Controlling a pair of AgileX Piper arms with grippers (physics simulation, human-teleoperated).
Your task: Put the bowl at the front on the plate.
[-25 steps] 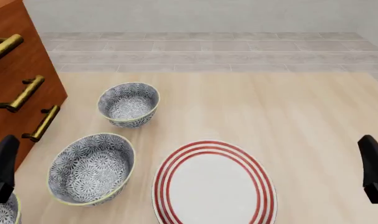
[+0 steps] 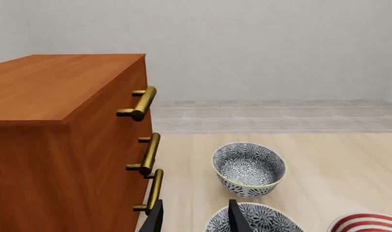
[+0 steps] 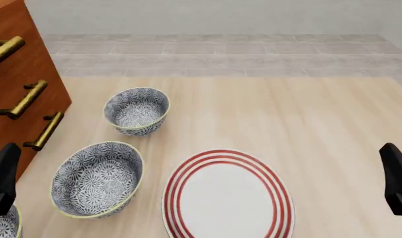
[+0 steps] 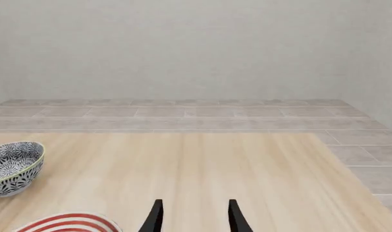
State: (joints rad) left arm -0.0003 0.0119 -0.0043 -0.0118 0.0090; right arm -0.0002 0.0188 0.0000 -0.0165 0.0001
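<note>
The bowl at the front (image 3: 1, 226) shows only as a sliver of blue-grey floral pattern at the front view's bottom-left corner, partly behind my left gripper (image 3: 6, 168). The white plate (image 3: 228, 198) with red rings lies to its right, mid-table near the front edge. My left gripper (image 2: 196, 220) is open with nothing between its fingers. It points just left of the middle bowl (image 2: 254, 221). My right gripper (image 3: 394, 166) hovers right of the plate. In its wrist view the right gripper (image 4: 196, 218) is open and empty, with the plate's rim (image 4: 70, 223) beside it.
Two more bowls of the same pattern stand left of the plate: a middle one (image 3: 95, 178) and a far one (image 3: 136, 110). A wooden drawer cabinet (image 3: 16, 84) with brass handles (image 3: 26, 99) borders the table's left side. Beyond the table's far edge is tiled floor.
</note>
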